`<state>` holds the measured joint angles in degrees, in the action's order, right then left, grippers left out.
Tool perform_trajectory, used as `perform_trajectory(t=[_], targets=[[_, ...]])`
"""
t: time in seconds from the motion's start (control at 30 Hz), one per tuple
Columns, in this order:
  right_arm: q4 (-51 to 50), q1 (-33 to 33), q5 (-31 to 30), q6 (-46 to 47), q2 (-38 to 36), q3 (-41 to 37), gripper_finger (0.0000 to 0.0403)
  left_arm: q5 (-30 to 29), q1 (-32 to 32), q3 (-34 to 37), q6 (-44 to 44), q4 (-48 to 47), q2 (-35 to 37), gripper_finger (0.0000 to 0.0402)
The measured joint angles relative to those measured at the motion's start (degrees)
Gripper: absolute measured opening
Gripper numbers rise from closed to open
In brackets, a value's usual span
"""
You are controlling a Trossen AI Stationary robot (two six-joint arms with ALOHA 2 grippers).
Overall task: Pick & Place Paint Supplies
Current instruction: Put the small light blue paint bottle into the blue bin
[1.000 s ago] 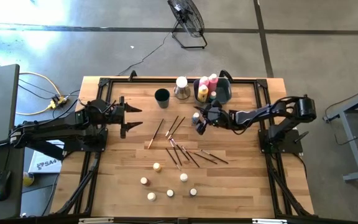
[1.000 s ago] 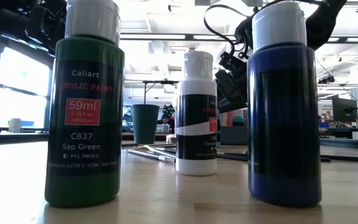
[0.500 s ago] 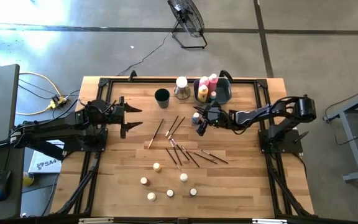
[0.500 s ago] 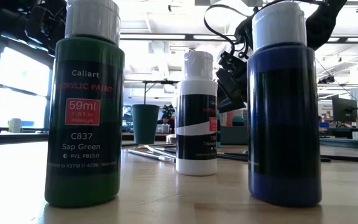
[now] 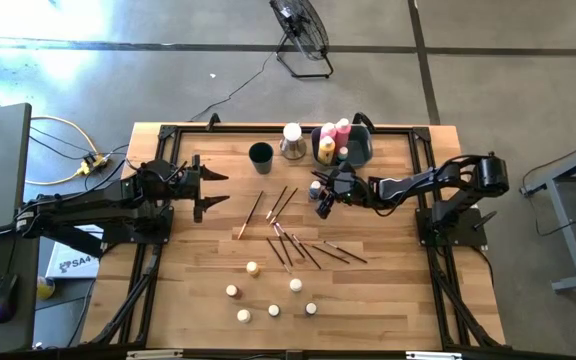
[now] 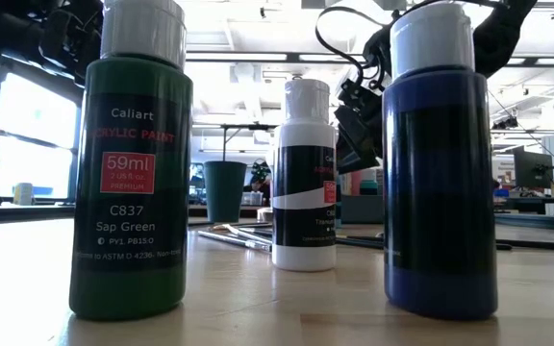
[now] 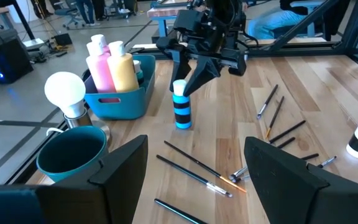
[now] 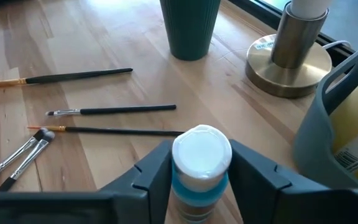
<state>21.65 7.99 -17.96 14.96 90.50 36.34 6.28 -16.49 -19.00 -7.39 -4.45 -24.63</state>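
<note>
A teal-striped paint bottle with a white cap stands upright on the table just in front of the blue bin. My right gripper is shut on its top. Pink and yellow bottles stand in the bin. Dark-handled brushes lie scattered mid-table, and several white-capped bottles stand nearer the front edge. My left gripper waits open at the table's left, touching nothing. My right gripper pinches the bottle at its white cap between its two fingers, one on each side. The fingers come from the table's right, slanting down. The bottle stands upright with its base on the table.
A dark round cup and a white bulb on a metal base stand at the far edge beside the bin. In the low view, green, white and dark blue bottles stand close to the camera.
My right gripper has stayed in place while its fingers have closed in on the bottle's cap. The bottle has not moved.
</note>
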Motion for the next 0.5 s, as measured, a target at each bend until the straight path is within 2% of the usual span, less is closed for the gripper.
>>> perform_trajectory(t=[0.2, 0.5], targets=[[0.0, 0.0, 0.4, -0.2, 0.0, 0.0, 0.012, 0.0, 0.0, 0.0, 0.0, 0.0, 0.0, 0.0264], [-0.5, -0.1, 0.5, -0.2, -0.8, 0.0, 0.0121, 0.2, 0.0, 0.0, 0.1, 0.0, 0.0, 0.0264]])
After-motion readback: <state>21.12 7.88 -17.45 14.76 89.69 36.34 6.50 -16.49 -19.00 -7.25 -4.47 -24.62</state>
